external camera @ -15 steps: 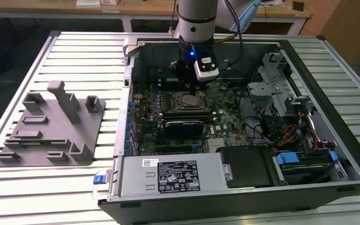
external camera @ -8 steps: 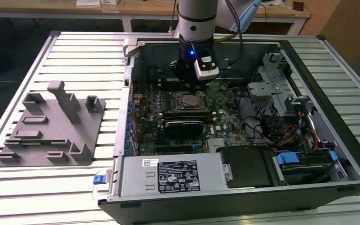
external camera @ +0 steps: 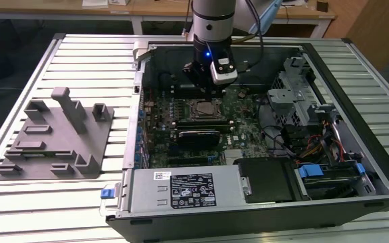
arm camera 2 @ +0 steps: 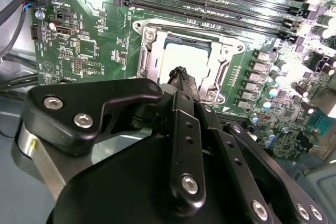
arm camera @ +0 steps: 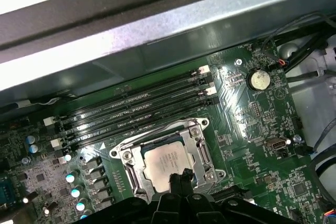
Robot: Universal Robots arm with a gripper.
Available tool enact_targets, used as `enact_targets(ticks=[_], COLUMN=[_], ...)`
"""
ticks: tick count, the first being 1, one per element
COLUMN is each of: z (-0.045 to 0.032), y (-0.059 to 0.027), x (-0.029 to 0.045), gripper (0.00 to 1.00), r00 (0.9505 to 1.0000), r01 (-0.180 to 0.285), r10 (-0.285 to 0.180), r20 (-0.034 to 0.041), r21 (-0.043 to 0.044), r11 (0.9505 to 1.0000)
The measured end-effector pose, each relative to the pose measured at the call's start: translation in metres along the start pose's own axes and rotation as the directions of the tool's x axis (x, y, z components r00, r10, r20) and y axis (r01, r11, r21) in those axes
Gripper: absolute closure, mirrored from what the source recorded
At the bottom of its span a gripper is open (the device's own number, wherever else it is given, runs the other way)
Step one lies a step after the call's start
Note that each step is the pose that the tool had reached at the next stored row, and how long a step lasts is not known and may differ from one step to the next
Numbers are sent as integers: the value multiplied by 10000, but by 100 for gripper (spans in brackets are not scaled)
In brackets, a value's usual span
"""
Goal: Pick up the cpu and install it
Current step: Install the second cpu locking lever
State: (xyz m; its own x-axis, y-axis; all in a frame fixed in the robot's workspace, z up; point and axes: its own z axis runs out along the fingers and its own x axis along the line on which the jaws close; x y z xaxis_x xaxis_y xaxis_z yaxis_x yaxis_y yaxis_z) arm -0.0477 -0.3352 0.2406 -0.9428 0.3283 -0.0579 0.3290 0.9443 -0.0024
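The cpu (external camera: 203,108) is a small silvery square lying flat inside the metal socket frame (external camera: 188,112) on the green motherboard, within the open computer case. Both wrist views show its pale metal top (arm camera 2: 185,60) (arm camera: 164,162) framed by the socket bracket (arm camera: 127,167). My gripper (external camera: 210,94) hangs just above the socket's far edge. Its black fingertips (arm camera: 178,178) are pressed together over the chip's edge with nothing between them. In the second wrist view the gripper (arm camera 2: 181,75) covers part of the chip.
A grey fixture (external camera: 54,136) with upright posts lies on the slatted table at the exterior view's left. Memory slots (arm camera: 137,103) run beside the socket. A black module (external camera: 198,136), a power supply (external camera: 181,190), a drive cage (external camera: 301,104) and cables (external camera: 316,147) crowd the case.
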Motion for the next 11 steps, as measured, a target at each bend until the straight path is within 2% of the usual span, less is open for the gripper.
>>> enact_targets(ticks=[6,11], z=[-2,0], y=[-7,-55], x=[-3,-19], gripper=[89,89], r00=[10000,10000], r01=[2,0], r10=[-2,0], r20=[-1,-1], r21=[4,2], r11=[10000,10000])
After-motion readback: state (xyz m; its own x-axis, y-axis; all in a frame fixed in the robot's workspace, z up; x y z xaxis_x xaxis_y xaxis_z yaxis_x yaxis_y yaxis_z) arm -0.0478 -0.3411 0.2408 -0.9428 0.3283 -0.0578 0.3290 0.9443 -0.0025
